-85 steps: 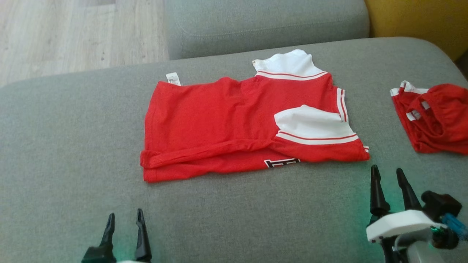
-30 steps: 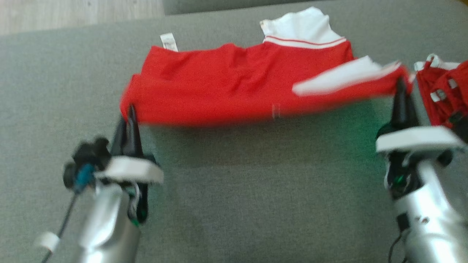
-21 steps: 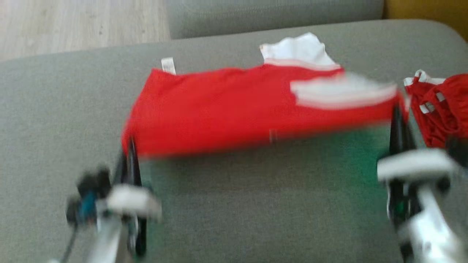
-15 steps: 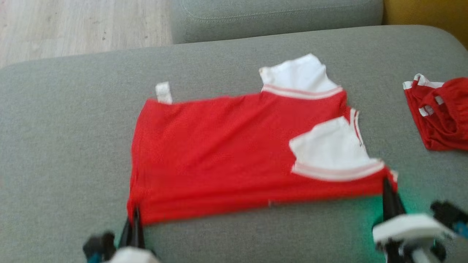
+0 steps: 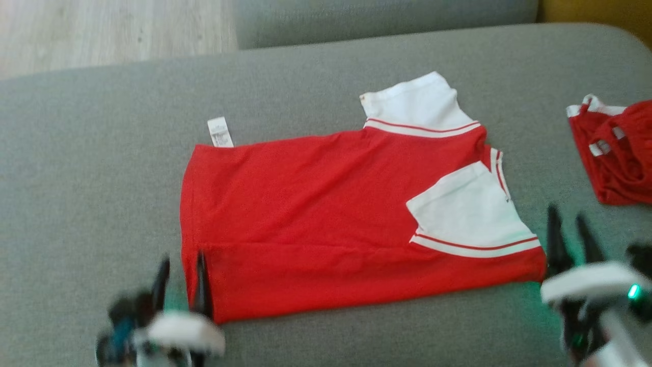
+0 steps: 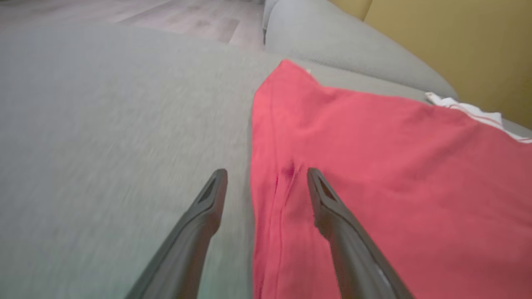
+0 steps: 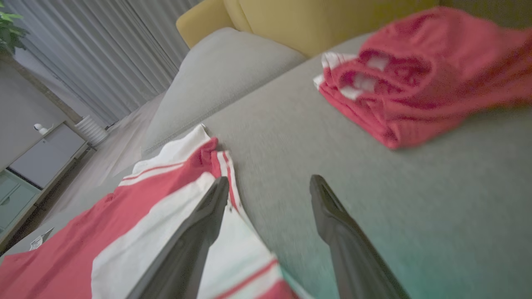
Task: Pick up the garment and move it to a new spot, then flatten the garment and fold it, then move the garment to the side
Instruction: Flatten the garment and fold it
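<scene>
Garment [image 5: 326,214]: 1, flat on sofa [image 5: 102,178] | second red garment [image 5: 621,153]: 1 | left fingers [image 6: 208,207], right fingers [image 7: 328,216]: 2 pairs, spread, empty

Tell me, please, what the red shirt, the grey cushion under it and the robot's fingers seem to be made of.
Red shirt: soft knit cloth, likely cotton or a blend, matt; it creases and lies limp.
Grey cushion: woven upholstery fabric, matt, with a fine flecked weave.
Fingers: dark hard plastic, perhaps rubber-coated, smooth with a dull sheen.

Garment [image 5: 326,219] on cushion [image 5: 102,168], bundle [image 5: 621,153] right of it
</scene>
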